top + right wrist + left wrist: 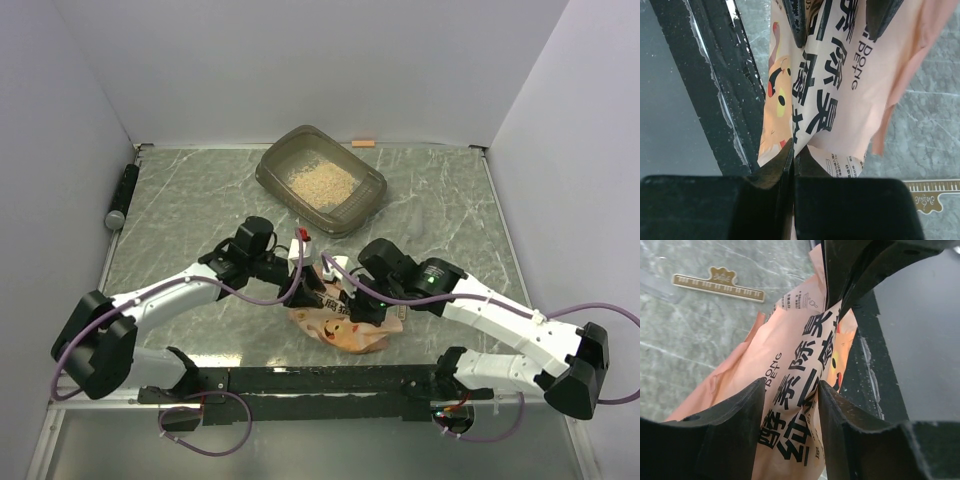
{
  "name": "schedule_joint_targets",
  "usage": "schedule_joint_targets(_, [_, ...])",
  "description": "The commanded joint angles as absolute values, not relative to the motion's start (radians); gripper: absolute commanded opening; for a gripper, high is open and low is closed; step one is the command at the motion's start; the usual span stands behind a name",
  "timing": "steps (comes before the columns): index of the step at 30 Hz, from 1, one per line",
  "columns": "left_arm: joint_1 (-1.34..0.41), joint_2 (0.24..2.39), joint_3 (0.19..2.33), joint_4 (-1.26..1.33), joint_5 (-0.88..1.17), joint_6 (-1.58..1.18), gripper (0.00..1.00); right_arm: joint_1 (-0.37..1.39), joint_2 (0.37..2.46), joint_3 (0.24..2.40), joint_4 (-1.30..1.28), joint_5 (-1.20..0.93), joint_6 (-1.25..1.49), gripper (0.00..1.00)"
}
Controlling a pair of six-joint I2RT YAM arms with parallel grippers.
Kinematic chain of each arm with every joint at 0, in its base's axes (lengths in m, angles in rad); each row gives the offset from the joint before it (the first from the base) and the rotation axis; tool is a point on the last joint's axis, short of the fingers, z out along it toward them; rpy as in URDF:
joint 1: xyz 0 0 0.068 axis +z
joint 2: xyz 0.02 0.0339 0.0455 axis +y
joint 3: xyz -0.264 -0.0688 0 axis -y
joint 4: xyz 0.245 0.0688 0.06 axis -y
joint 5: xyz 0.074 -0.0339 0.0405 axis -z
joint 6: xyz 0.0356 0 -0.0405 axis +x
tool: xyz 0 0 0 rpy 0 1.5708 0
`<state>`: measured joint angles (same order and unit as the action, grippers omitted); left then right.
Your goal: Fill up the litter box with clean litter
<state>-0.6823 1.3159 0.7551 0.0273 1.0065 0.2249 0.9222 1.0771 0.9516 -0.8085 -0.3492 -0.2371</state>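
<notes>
The grey-brown litter box [372, 188] stands at the back of the table with pale tan clean litter [320, 183] spread in it. Its salmon-pink bag [345, 330] with dark characters and a cartoon face hangs crumpled between my two arms near the front. My right gripper [794, 155] is shut on an edge of the bag [840, 100]. My left gripper [791, 385] is open, its fingers standing on either side of a fold of the bag [790, 355]. The right gripper's fingers [855, 270] show above in the left wrist view.
A tan strip with piano-key print [720, 282] lies flat on the marbled table by the bag. A black rail [320, 380] runs along the front edge under the bag. A dark cylinder [124, 195] lies at the left wall, a small orange piece [363, 143] at the back.
</notes>
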Motion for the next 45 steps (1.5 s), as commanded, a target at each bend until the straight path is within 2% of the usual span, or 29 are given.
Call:
schedule_joint_targets(1, [-0.696, 1.35, 0.799, 0.032, 1.086, 0.27, 0.51, 0.911, 0.996, 0.973, -0.71, -0.417, -0.232, 0.0])
schedule_joint_targets(5, [-0.71, 1.39, 0.822, -0.027, 1.08, 0.299, 0.51, 0.911, 0.979, 0.957, -0.704, -0.419, -0.23, 0.0])
schedule_joint_targets(8, [-0.716, 1.414, 0.841, -0.073, 1.08, 0.328, 0.4, 0.911, 0.973, 0.945, -0.703, -0.417, -0.232, 0.0])
schedule_joint_targets(9, [-0.721, 1.42, 0.847, -0.09, 1.081, 0.334, 0.27, 0.91, 0.971, 0.943, -0.7, -0.408, -0.232, 0.0])
schedule_joint_targets(12, [-0.735, 1.453, 0.871, -0.161, 1.075, 0.373, 0.01, 0.91, 0.968, 0.937, -0.699, -0.385, -0.229, 0.0])
schedule_joint_targets(17, [-0.741, 1.43, 0.907, -0.233, 0.958, 0.368, 0.01, 0.904, 0.983, 0.96, -0.696, -0.332, -0.232, 0.0])
schedule_joint_targets(27, [-0.721, 1.047, 0.836, -0.296, 0.57, 0.221, 0.01, 0.839, 1.196, 1.161, -0.666, -0.262, -0.297, 0.0])
schedule_joint_targets(32, [-0.692, 0.968, 0.763, -0.336, 0.519, 0.198, 0.01, 0.833, 1.344, 1.272, -0.724, -0.334, -0.362, 0.0])
schedule_joint_targets(38, [-0.681, 0.916, 0.67, -0.265, 0.529, 0.164, 0.01, 0.836, 1.364, 1.197, -0.673, -0.42, -0.432, 0.0])
schedule_joint_targets(39, [-0.681, 0.925, 0.669, -0.265, 0.529, 0.164, 0.01, 0.835, 1.355, 1.181, -0.67, -0.432, -0.442, 0.12])
schedule_joint_targets(42, [-0.681, 0.943, 0.672, -0.267, 0.538, 0.163, 0.01, 0.834, 1.316, 1.151, -0.663, -0.433, -0.466, 0.33])
schedule_joint_targets(45, [-0.681, 0.954, 0.669, -0.258, 0.552, 0.163, 0.01, 0.831, 1.266, 1.134, -0.649, -0.388, -0.476, 0.41])
